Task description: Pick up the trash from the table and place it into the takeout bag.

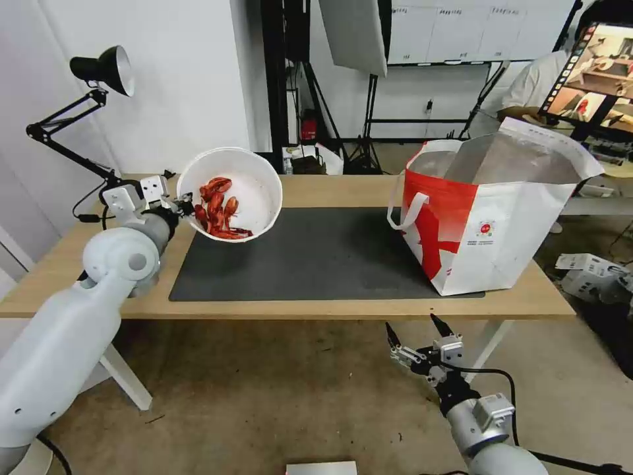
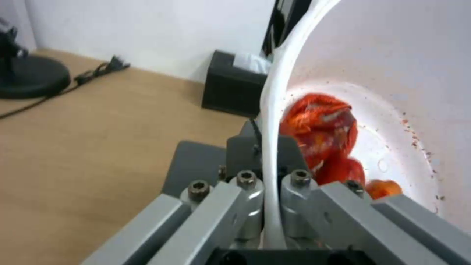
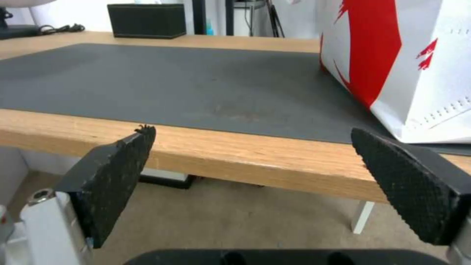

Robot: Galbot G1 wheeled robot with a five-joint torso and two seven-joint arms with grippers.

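Observation:
My left gripper (image 1: 186, 204) is shut on the rim of the white round bowl (image 1: 254, 181), which hangs tilted above the left end of the dark mat (image 1: 310, 257). Red crayfish shells (image 1: 217, 210) lie piled at the bowl's low side. In the left wrist view the fingers (image 2: 243, 147) pinch the thin rim, with the shells (image 2: 323, 125) just inside the bowl (image 2: 392, 66). The red-and-white takeout bag (image 1: 501, 231) stands open on the right end of the table (image 1: 330, 308). My right gripper (image 1: 417, 332) hangs open just in front of the table's front edge, near the bag (image 3: 407, 62).
A black tissue box (image 2: 233, 86) sits at the back of the table, also seen across the mat (image 3: 172, 84) as the box (image 3: 146, 20). A black desk lamp (image 1: 105, 66) stands at the table's far left, its base (image 2: 29, 79) and cord nearby. White equipment (image 1: 587, 274) lies on the floor at right.

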